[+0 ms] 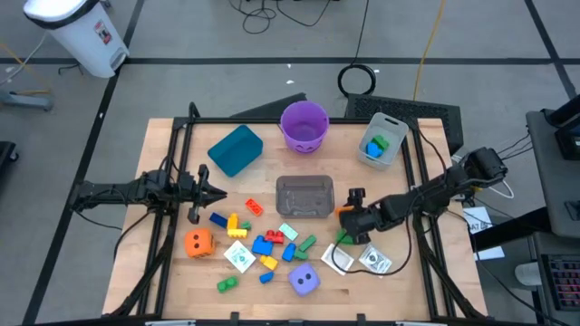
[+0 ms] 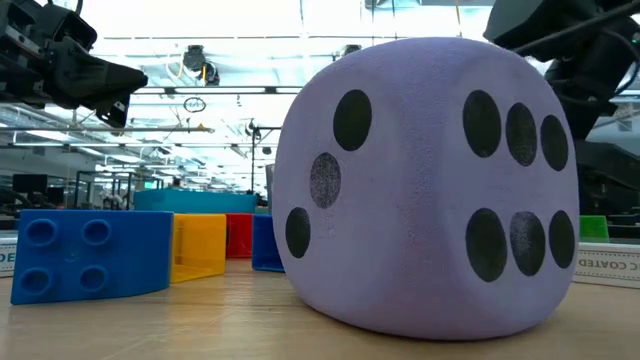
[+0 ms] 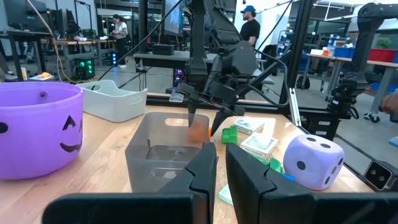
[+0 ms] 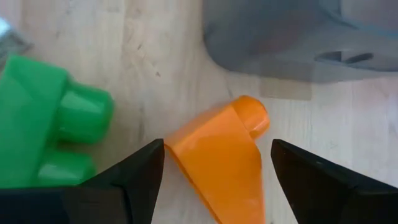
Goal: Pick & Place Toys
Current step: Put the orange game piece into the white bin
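An orange block (image 4: 221, 155) lies on the wood just to the right of the clear tub (image 1: 305, 196). My right gripper (image 4: 217, 144) points slanting down at it, open, one finger on each side of the block. A green block (image 4: 50, 124) lies beside it. More small blocks (image 1: 265, 244), an orange die (image 1: 199, 243), a purple die (image 1: 304, 281) and white cards (image 1: 373, 261) lie across the near half of the table. My left gripper (image 3: 221, 168) is shut and level above the table's left side (image 1: 213, 192), holding nothing. My right gripper straddles the orange block from above and from the right, slanting down. One fingertip (image 4: 155, 152) stands right at the block's edge (image 4: 171, 149); I cannot tell whether it touches. The other fingertip stands apart from it. The block lies flat on the table.
A purple bucket (image 1: 304, 125) and a teal bin (image 1: 236, 149) stand at the back. A second clear tub (image 1: 381, 140) with blocks in it is at the back right. Black frame rails (image 1: 172, 181) run along both sides. People stand in the room beyond.
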### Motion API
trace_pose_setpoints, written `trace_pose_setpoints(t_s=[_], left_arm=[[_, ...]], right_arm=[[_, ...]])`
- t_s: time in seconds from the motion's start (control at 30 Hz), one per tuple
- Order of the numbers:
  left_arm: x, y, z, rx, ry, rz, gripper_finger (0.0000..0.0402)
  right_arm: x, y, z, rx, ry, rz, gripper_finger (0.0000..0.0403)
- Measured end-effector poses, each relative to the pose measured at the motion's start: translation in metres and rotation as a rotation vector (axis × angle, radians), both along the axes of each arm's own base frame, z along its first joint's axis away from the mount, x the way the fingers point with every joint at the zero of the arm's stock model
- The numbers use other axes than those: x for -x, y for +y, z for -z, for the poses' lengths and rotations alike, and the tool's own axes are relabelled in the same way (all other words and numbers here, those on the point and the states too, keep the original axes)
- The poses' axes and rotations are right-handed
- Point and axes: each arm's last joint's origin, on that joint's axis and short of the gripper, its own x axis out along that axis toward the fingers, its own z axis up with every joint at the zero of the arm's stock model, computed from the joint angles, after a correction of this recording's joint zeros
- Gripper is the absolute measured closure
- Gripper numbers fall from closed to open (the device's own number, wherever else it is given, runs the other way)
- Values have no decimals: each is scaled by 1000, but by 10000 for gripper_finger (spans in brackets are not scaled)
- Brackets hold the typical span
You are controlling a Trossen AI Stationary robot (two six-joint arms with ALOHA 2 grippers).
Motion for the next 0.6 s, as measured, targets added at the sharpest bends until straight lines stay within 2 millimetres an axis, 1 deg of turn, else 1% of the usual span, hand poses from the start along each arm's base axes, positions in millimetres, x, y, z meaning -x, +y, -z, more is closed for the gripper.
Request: trace_pose_setpoints(t_s=[0.2,0.37,0.5,0.6], left_arm=[[0,0,0,0,1,1,360],[0,0,0,0,1,0,360],[0,0,0,0,1,0,360],[0,0,0,0,1,0,360]], right_arm=[[-3,-12,0,-22,-9,88,133],[-6,-25,2,-158,6,180,140],[-2,-35,9,-208,13,247,146],[2,-40,16,-236,8,263,151]])
